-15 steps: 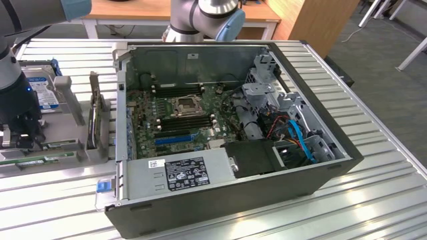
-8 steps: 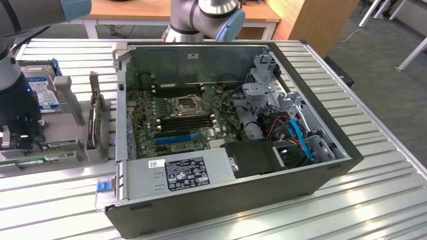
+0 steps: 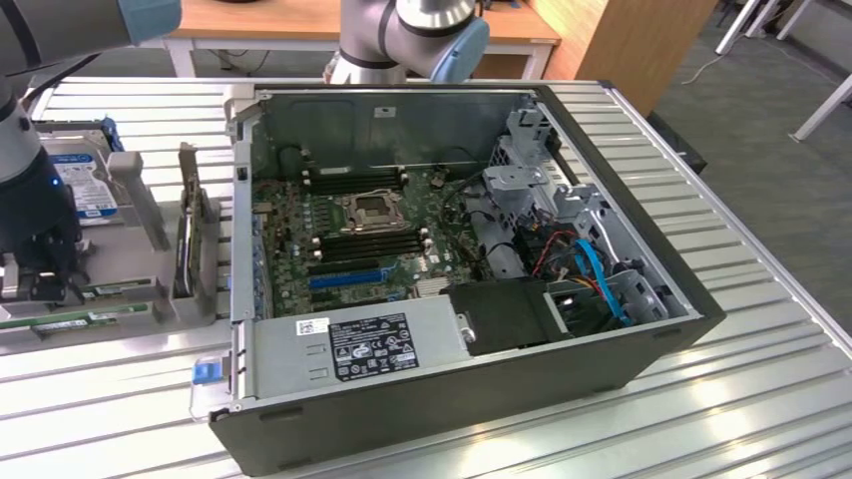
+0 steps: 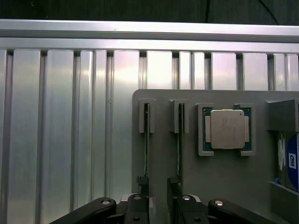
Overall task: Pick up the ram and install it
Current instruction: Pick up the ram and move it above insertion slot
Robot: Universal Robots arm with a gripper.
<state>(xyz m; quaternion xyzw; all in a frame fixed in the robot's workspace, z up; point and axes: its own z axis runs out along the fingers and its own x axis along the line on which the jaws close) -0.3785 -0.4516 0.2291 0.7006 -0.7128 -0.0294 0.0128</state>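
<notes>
One tool (image 4: pixel 158 183) hangs low over the grey holder plate (image 4: pixel 224 186), its jaws part-way apart with bare plate showing between them and nothing gripped. Two ram sticks stand on edge in the plate's slots, the first ram stick (image 4: pixel 146 140) and the second ram stick (image 4: pixel 179 140), each running up to a fingertip; neither is lifted. As I judge it, the pick-up is not yet made and the whole install is left: the black memory slots on the motherboard (image 3: pixel 359 215) look empty. Also on the plate are one processor (image 4: pixel 227 129), one hard drive (image 4: pixel 289 161) and one upright expansion card (image 3: pixel 188 235). One open computer case (image 3: pixel 639 344) sits just beside the plate on the slatted surface (image 4: pixel 60 140)
</notes>
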